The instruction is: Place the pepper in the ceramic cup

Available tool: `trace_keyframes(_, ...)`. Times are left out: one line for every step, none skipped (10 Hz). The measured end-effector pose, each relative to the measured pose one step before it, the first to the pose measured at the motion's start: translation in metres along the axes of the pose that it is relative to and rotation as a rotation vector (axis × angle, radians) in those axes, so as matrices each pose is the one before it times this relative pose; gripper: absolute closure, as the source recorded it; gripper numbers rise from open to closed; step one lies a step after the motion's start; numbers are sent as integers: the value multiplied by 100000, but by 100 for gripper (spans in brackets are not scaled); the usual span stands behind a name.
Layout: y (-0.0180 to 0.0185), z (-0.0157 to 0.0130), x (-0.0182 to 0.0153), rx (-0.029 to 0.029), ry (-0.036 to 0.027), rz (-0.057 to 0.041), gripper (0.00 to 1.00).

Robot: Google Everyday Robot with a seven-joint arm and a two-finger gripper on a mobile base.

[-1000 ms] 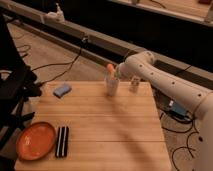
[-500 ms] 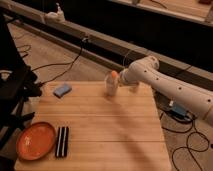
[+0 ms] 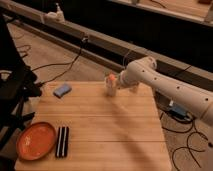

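Note:
The pale ceramic cup stands upright near the far edge of the wooden table. The small orange-red pepper sits right at the cup's rim, its lower end at or just inside the mouth. My gripper reaches in from the right at the end of the white arm, right against the cup's top, and is shut on the pepper. The fingers are largely hidden behind the wrist and the cup.
A blue rectangular block lies at the table's far left. A round orange plate and a black ridged bar lie at the front left. Cables run over the floor around the table. A dark chair stands to the left.
The gripper has come down with the pepper, from a little above the cup to the cup's rim. The cup and the other objects have not moved.

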Motion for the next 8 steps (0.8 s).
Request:
trace_keyframes(-197,262,273,266,1757,758,99)
trace_keyframes(-214,136,151,260,1211,798,92)
trace_keyframes(-91,191,113,188,1061,581,82)
trace_keyframes(-253,125,77,309,911,1247,72)
trace_keyframes(-272,88,31,404,712,1081,62)
trace_keyframes(-210,105,-19,513,700,882,52)
trace_keyframes(-121,17,-56,406,337,513,44)
trace_keyframes(-262,18,-72,607,303,800,32)
